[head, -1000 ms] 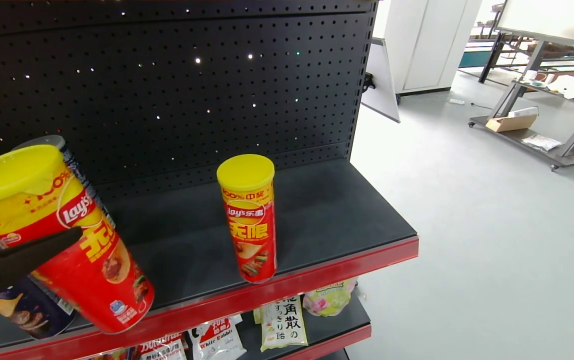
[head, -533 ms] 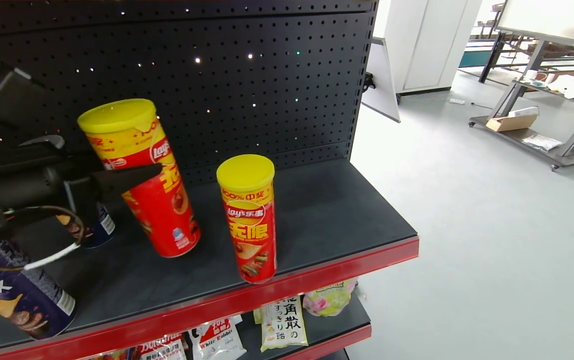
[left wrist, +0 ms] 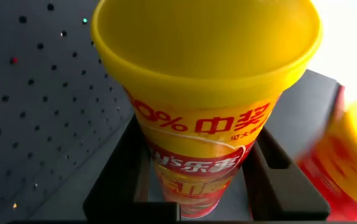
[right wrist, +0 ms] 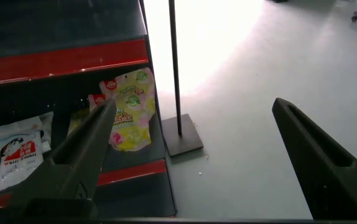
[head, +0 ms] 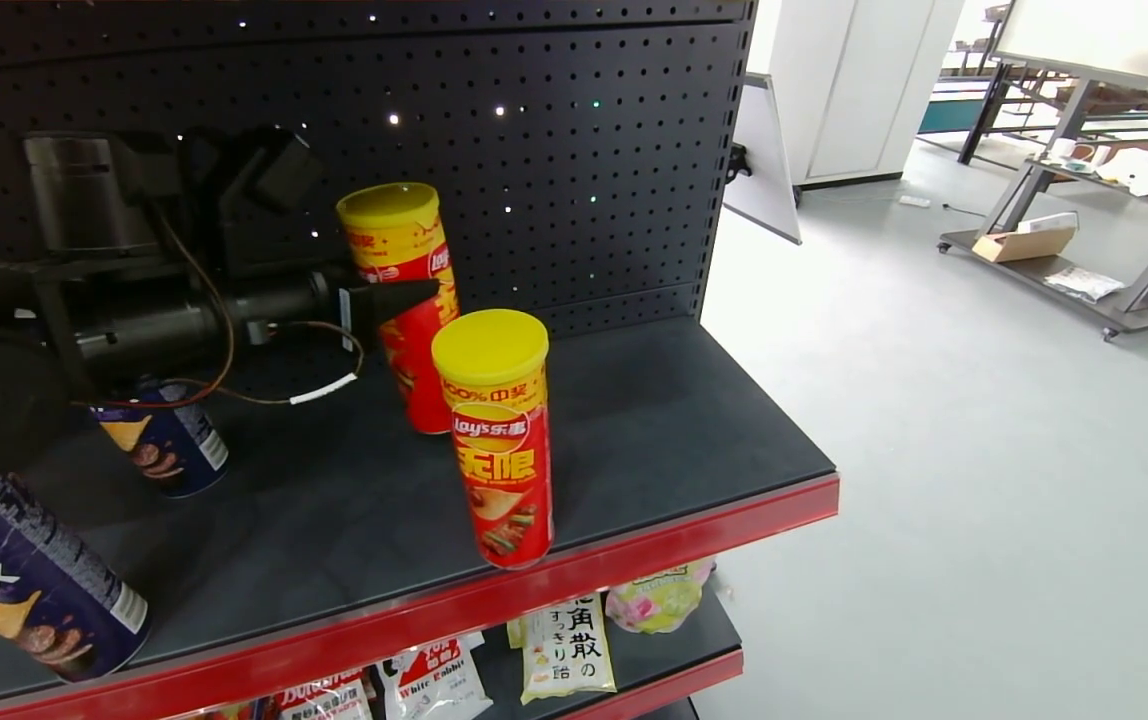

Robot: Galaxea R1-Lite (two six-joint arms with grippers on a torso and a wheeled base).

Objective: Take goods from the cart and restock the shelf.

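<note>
the left end effector (head: 416,296) is clamped around the red chip can (head: 394,235) at mid-height. the can's long axis is near upright, with the yellow lid up and the base down by the shelf (head: 654,430). a second red can (head: 499,450) stands just in front of this end effector. the right end effector (right wrist: 203,149) gapes wide.
</note>
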